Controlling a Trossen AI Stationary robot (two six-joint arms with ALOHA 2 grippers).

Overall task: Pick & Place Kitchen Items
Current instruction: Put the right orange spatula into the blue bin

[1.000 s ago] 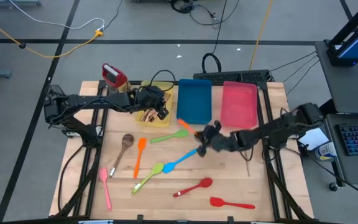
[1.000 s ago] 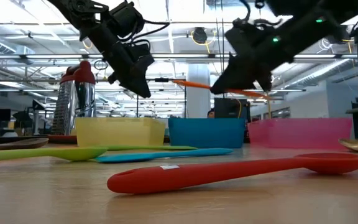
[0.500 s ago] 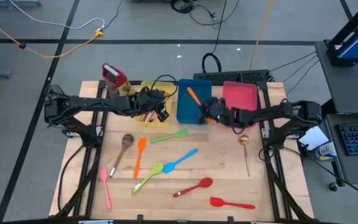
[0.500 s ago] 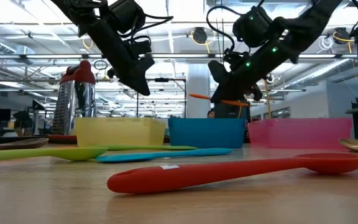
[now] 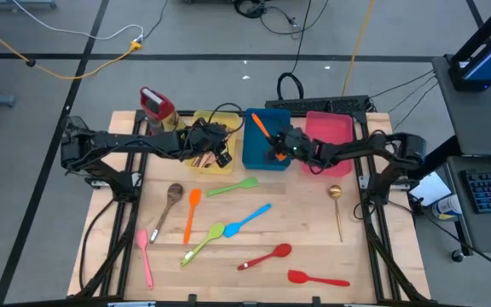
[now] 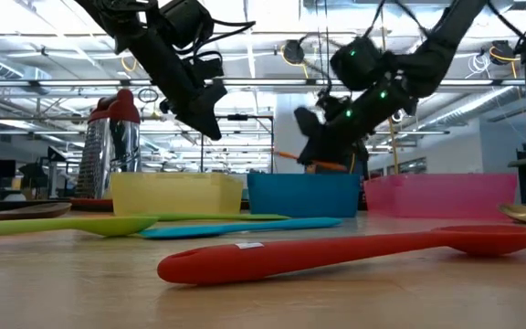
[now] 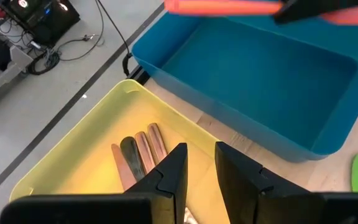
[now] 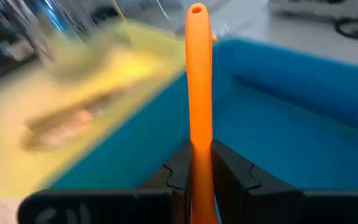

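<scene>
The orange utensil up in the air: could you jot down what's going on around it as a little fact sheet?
Orange utensil: clamped in the right gripper, over the blue tray
Blue tray: looks empty inside
Left gripper: above the yellow tray, slightly apart, holding nothing
Yellow tray: wooden utensils inside
Pink tray: beside the blue one
Loose on the table: green, blue, red, pink, orange spoons

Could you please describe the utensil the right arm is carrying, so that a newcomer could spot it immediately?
Find the blue tray, the middle of three at the table's far edge. Above it, the right pincer is shut on a slim orange utensil. Unlike the other orange utensil lying on the wood, this one is held in the air.
</scene>
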